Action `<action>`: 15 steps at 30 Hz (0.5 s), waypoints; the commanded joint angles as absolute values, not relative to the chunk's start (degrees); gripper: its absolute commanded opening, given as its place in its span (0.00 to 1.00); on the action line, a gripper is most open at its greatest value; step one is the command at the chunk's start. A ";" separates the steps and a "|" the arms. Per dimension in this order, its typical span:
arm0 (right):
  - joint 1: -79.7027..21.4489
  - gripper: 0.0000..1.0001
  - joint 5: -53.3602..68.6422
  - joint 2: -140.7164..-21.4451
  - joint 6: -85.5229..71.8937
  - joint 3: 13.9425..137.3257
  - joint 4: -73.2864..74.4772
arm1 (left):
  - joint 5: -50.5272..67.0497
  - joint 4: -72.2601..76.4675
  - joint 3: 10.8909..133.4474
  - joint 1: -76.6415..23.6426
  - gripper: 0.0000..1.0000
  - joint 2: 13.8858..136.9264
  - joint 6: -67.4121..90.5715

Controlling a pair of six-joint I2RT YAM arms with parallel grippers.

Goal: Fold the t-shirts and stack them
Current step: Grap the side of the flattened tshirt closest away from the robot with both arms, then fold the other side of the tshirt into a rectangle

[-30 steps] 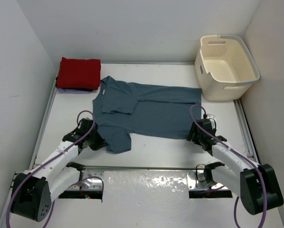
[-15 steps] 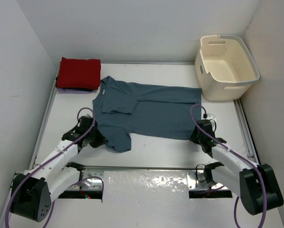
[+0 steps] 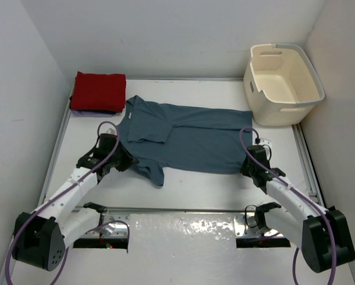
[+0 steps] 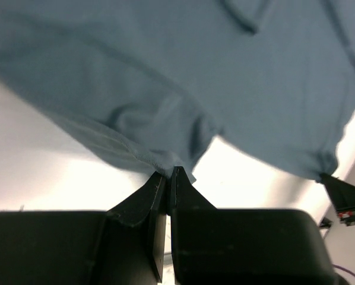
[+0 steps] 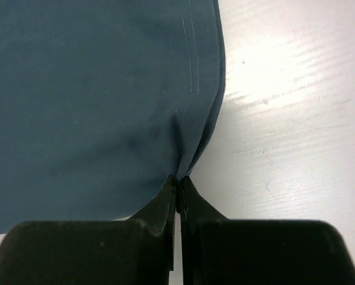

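Where left pincer (image 4: 170,173), right pincer (image 5: 177,181) pinch teal t-shirt (image 3: 189,139) (edges hidden)

Layers beneath red t-shirt (image 3: 98,90) covered, only thin dark and lavender edges (image 3: 93,111) showing; teal t-shirt (image 3: 186,138) runs off both wrist views; its pinched hem vanishes between left fingers (image 4: 148,202) and right fingers (image 5: 162,208).

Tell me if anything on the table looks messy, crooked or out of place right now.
Nothing spilled or damaged. The teal t-shirt lies at a slight slant, and its near sleeve is bunched where the left gripper pinches it; the right gripper pinches the hem corner. The folded red t-shirt looks tidy.
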State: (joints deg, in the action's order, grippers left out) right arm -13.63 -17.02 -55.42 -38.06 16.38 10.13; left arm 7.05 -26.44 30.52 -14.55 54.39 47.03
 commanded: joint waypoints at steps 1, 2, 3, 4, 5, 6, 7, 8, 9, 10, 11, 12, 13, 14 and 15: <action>-13.54 0.00 -18.90 -57.38 -35.69 22.22 11.60 | 8.18 -19.34 35.15 -14.68 0.00 56.59 47.11; -13.54 0.00 -18.98 -58.09 -35.34 23.19 11.78 | 8.00 -18.12 36.81 -14.68 0.00 57.99 47.11; -13.54 0.00 -19.07 -58.79 -34.98 24.16 12.04 | 8.00 -17.32 37.61 -14.68 0.00 58.70 47.02; -13.54 0.00 -19.51 -60.28 -34.28 26.26 12.56 | 7.56 -15.92 39.36 -14.68 0.00 60.36 47.11; -13.62 0.00 -19.77 -61.08 -34.02 27.32 13.00 | 7.47 -15.21 40.33 -14.68 0.00 61.34 47.02; -13.54 0.00 -20.04 -61.87 -33.32 28.38 13.36 | 7.47 -14.60 41.30 -14.68 0.00 62.30 46.85; -13.54 0.00 -20.82 -63.70 -32.96 30.65 14.23 | 6.51 -14.33 43.74 -14.68 0.00 64.23 46.67; -13.45 0.00 -21.18 -64.59 -32.70 31.80 14.50 | 5.98 -14.15 45.07 -14.68 0.00 65.29 46.41; -13.45 0.00 -21.62 -65.47 -32.43 32.77 14.94 | 5.28 -14.50 46.31 -14.50 0.00 66.26 46.15; -13.36 0.00 -21.97 -66.44 -31.82 35.05 15.81 | 3.36 -14.85 48.84 -14.24 0.00 67.23 45.71; -13.19 0.00 -22.23 -68.10 -31.56 36.20 16.08 | 2.56 -15.20 50.09 -14.15 0.00 68.80 45.36; -13.10 0.00 -22.41 -68.90 -31.12 37.08 16.26 | 2.11 -15.03 51.05 -14.06 0.00 69.51 44.48; -12.75 0.00 -22.41 -69.52 -30.94 38.66 16.35 | 1.41 -13.90 52.80 -13.98 0.00 70.83 44.04; -12.57 0.00 -23.02 -70.83 -30.68 39.45 16.35 | 1.15 -13.36 53.69 -13.89 0.00 71.62 43.60; -12.39 0.00 -23.20 -71.45 -30.41 40.07 16.26 | 0.88 -13.01 54.48 -13.80 0.00 72.33 43.25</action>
State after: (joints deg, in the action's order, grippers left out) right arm -13.23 -20.40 -69.89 -32.38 36.60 15.62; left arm 3.49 -17.15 50.85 -14.24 71.07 45.47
